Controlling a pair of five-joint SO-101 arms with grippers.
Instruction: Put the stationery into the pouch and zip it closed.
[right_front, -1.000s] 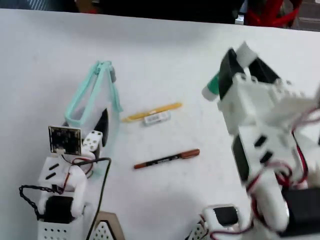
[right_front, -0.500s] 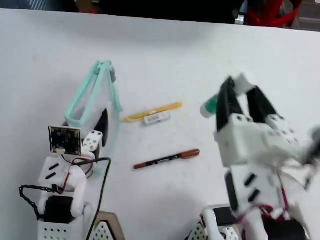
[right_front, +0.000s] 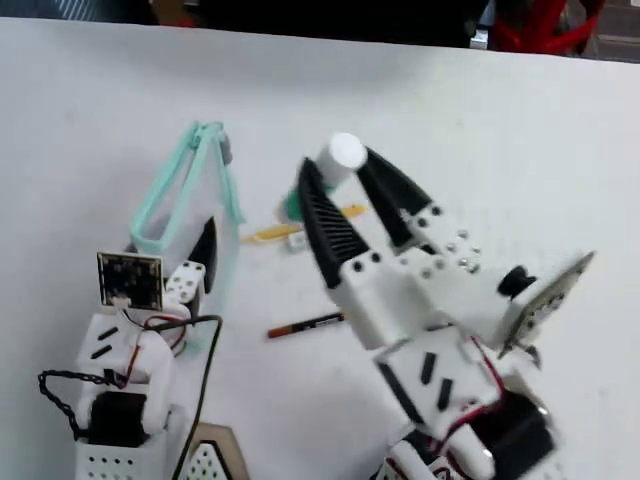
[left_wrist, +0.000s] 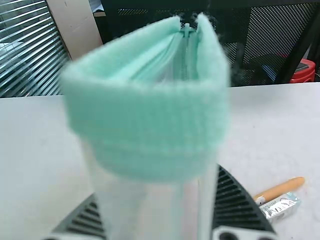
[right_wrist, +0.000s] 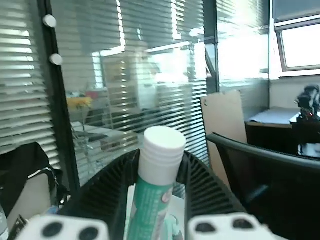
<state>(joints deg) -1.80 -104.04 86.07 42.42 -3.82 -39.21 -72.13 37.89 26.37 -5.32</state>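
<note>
A clear pouch (right_front: 185, 195) with mint-green trim stands open on the table, and my left gripper (right_front: 203, 245) is shut on its near edge. In the left wrist view the pouch (left_wrist: 150, 115) rises between the jaws of my left gripper (left_wrist: 155, 215). My right gripper (right_front: 338, 162) is shut on a green glue stick (right_front: 345, 152) with a white cap, held in the air just right of the pouch. The right wrist view shows the glue stick (right_wrist: 157, 170) upright between the black fingers (right_wrist: 107, 192). A yellow pen (right_front: 262, 234), a small wrapped eraser (right_front: 295, 241) and a brown marker (right_front: 305, 323) lie on the table.
The yellow pen (left_wrist: 277, 190) and the eraser (left_wrist: 281, 207) lie beside the pouch. The right arm's body (right_front: 430, 300) covers part of the pens. Bare white table (right_front: 120, 90) stretches behind and to the left. Window blinds (right_wrist: 100, 75) appear past the right gripper.
The right arm has swung left across the table with the glue stick, from the right side to above the pens near the pouch. The left arm and pouch have not moved.
</note>
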